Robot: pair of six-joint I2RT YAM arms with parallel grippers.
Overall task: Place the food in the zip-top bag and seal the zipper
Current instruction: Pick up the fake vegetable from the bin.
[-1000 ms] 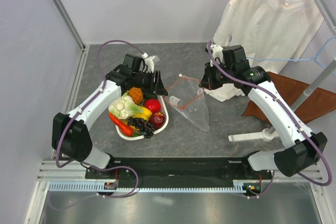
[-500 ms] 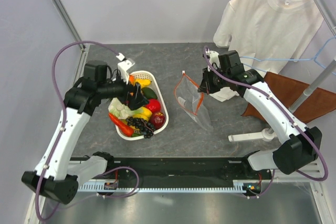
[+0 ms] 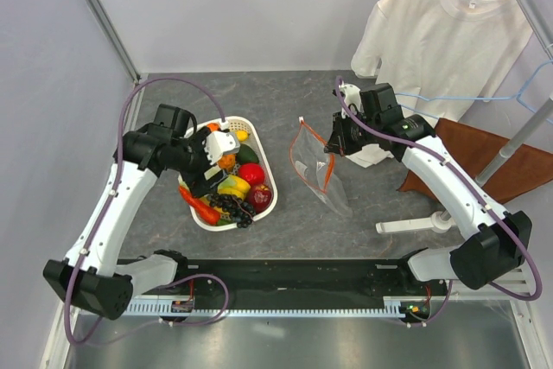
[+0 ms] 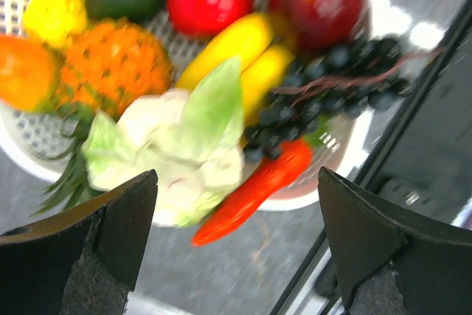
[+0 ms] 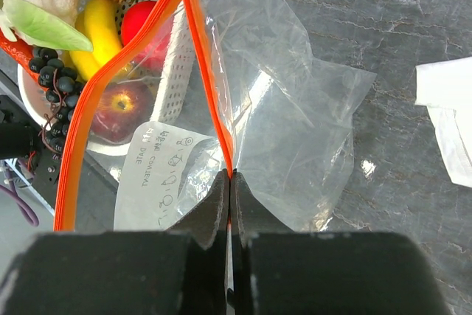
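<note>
R gripper (image 5: 230, 176) clamps zipper (image 5: 214, 101); L gripper (image 4: 236, 186) over food (image 4: 184, 134).

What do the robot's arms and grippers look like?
The left arm and right arm are smooth white shells with chunky black joint housings. A thin purple cable runs along each. The left gripper and right gripper have matte black wedge-shaped fingers. No markings are legible.
</note>
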